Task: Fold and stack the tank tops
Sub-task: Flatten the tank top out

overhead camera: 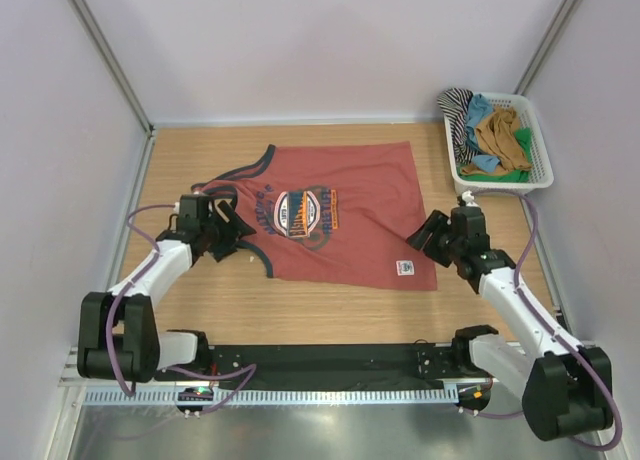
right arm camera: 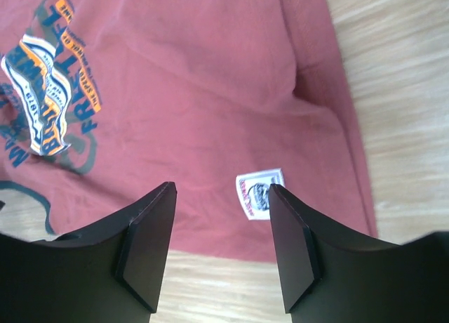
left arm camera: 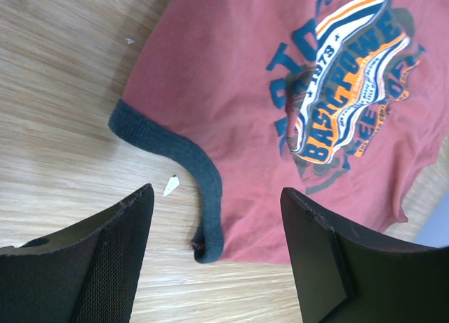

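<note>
Two robot arms, left arm and right arm, with white shells and bulky black joints. A purple cable loops along each. The left end effector and right end effector are black, with broad wedge-shaped fingers faced with flat pads.

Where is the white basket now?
In the top view, the white basket stands in the far right corner of the table, right of the rust-red tank top.
</note>
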You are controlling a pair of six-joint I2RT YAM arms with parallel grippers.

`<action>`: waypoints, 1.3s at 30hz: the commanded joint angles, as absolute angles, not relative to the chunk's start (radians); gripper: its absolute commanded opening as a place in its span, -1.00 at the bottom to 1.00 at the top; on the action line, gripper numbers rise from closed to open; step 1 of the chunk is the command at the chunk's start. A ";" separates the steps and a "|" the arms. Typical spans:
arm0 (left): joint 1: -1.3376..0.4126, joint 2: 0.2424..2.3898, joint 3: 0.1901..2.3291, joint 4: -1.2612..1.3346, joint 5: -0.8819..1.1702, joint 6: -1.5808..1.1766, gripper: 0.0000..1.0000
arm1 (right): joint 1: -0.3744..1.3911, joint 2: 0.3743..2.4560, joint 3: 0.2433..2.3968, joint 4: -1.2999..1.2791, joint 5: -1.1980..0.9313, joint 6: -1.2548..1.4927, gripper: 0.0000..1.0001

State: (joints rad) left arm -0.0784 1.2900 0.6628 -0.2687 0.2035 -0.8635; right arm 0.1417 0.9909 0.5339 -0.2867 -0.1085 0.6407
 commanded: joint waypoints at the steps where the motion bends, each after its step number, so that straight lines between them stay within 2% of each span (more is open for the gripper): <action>1: -0.078 1.224 0.661 -0.232 0.203 -0.876 0.48 | 0.196 0.933 0.525 -0.373 -0.087 0.730 0.22; 4: -0.078 1.193 0.666 -0.256 0.170 -0.873 0.49 | 0.380 0.945 0.557 -0.336 -0.020 0.796 0.25; 6: -0.078 1.175 0.666 -0.268 0.161 -0.873 0.50 | 0.537 1.046 0.603 -0.313 0.041 0.778 0.23; 10: -0.049 1.157 0.675 -0.305 0.159 -0.873 0.54 | 0.719 1.265 0.798 -0.298 0.049 0.695 0.09; 17: 0.141 1.173 0.641 -0.287 0.339 -0.881 0.53 | 1.009 1.604 1.149 -0.403 0.270 0.523 0.21; 22: 0.158 1.195 0.637 -0.279 0.376 -0.864 0.53 | 1.087 1.826 1.348 -0.452 0.299 0.376 0.15; 26: 0.212 1.198 0.635 -0.291 0.409 -0.841 0.53 | 1.137 1.922 1.468 -0.509 0.301 0.228 0.13; 32: 0.356 1.206 0.607 -0.284 0.520 -0.828 0.54 | 1.149 2.049 1.638 -0.581 0.298 0.175 0.21; 39: 0.374 1.198 0.588 -0.275 0.545 -0.828 0.53 | 1.150 2.186 1.787 -0.658 0.265 0.163 0.25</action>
State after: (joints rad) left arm 0.3691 1.2030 0.5884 -0.3027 0.4881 -0.8505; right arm 1.1473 2.1452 1.7252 -0.5961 0.2668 0.1921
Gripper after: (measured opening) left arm 0.764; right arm 0.626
